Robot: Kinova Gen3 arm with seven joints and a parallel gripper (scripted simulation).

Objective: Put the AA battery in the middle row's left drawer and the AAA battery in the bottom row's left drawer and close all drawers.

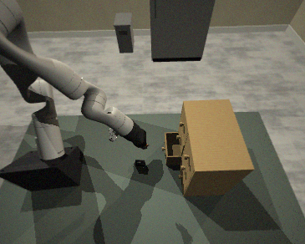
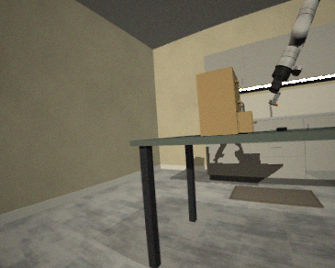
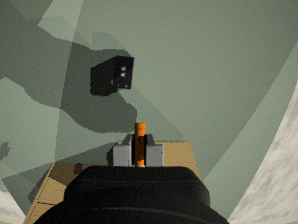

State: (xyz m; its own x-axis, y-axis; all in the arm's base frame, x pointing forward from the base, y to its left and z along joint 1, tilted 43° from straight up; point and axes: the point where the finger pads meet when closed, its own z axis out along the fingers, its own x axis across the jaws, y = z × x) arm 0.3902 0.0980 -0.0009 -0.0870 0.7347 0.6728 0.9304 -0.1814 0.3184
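My gripper (image 1: 145, 145) (image 2: 273, 104) (image 3: 139, 144) is shut on a thin battery with an orange end (image 3: 140, 135), which sticks out between the fingertips. I cannot tell whether it is the AA or the AAA. The gripper hangs above the table, a short way in front of the tan chest (image 1: 211, 142) (image 2: 216, 101). One drawer (image 1: 172, 147) (image 2: 245, 121) in the chest's left column is pulled partly out, low on the front. The other drawers look pushed in. No second battery shows in any view.
A small black box (image 1: 141, 165) (image 3: 112, 75) lies on the green table (image 1: 115, 209) (image 2: 218, 139) below and in front of the gripper. The arm's dark base (image 1: 40, 169) stands at the table's left. The chest stands near the right edge.
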